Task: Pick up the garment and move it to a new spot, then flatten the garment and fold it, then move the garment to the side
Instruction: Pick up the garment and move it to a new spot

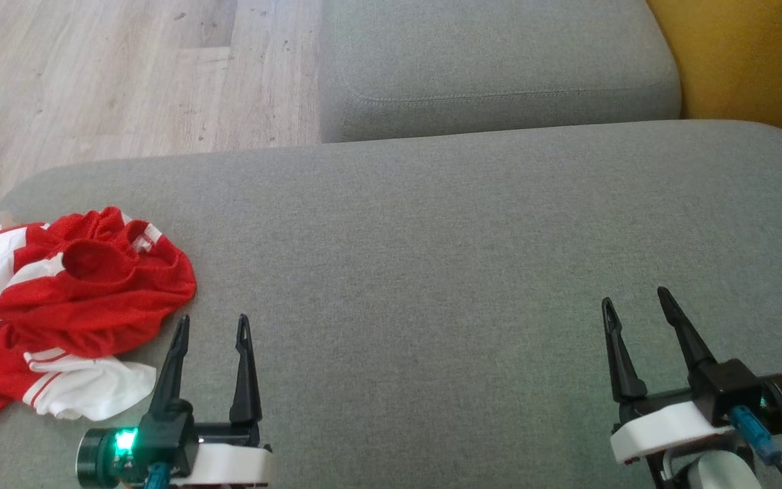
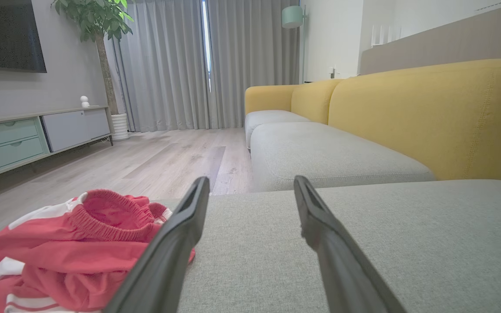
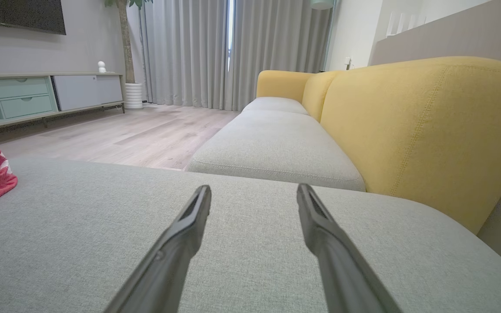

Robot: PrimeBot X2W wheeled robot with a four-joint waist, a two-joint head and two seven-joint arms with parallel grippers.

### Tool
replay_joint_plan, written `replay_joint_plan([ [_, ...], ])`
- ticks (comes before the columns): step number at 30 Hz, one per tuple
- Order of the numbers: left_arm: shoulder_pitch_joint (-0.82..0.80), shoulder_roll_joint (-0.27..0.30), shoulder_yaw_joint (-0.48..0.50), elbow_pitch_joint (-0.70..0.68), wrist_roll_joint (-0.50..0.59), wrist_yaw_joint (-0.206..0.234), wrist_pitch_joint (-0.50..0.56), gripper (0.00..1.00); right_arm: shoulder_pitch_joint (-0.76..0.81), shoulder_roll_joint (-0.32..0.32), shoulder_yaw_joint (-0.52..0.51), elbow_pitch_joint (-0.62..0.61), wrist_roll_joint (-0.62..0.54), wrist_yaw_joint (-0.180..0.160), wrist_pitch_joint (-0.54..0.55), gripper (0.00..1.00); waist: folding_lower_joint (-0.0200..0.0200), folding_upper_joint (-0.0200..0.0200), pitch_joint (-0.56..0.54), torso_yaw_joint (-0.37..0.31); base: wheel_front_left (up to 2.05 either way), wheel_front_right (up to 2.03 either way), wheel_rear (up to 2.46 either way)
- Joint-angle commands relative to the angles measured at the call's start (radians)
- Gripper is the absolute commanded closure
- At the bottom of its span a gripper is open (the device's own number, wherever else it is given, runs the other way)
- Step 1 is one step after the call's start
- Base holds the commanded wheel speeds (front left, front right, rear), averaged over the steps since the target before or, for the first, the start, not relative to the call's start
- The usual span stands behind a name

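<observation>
Nearest, the left fingers (image 1: 245, 367) stand spread wide and grip nothing, low over the broad grey fabric sofa cushion (image 1: 432, 238). The right fingers (image 1: 618, 360), well apart from them, are also spread and empty. Just beside the left pair's outer finger lies the crumpled red-and-white jersey garment (image 1: 85, 292), heaped at the cushion's far left corner, close to its rounded left edge. Bare grey fabric stretches between and beyond both pairs to the far edge. Past that edge lie pale wooden floor (image 1: 126, 75) on the left, a second grey seat cushion (image 1: 499, 61), and a yellow upholstered backrest (image 1: 751, 61) on the right.
</observation>
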Motion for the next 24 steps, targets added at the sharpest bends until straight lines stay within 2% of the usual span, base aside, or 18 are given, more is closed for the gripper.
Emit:
replay_joint_plan([
  [1,-0.046,0.008,0.026,-0.030,0.005,0.001,-0.009,0.00,-0.041,-0.010,0.020,-0.025,0.001,0.008,-0.014,0.00,0.0000,0.0000,-0.002,0.001,0.00,0.00,0.00],
  [13,-0.044,0.008,0.022,-0.020,0.009,-0.006,-0.009,0.00,-0.036,-0.010,0.015,-0.017,0.010,0.008,-0.014,0.00,0.0000,0.0000,-0.006,0.017,0.00,0.00,0.00],
  [24,-0.048,0.008,0.020,-0.010,0.008,0.001,-0.009,0.00,-0.026,-0.010,0.022,-0.011,0.013,0.008,-0.014,0.00,0.0000,0.0000,-0.001,0.154,0.00,0.00,0.00],
])
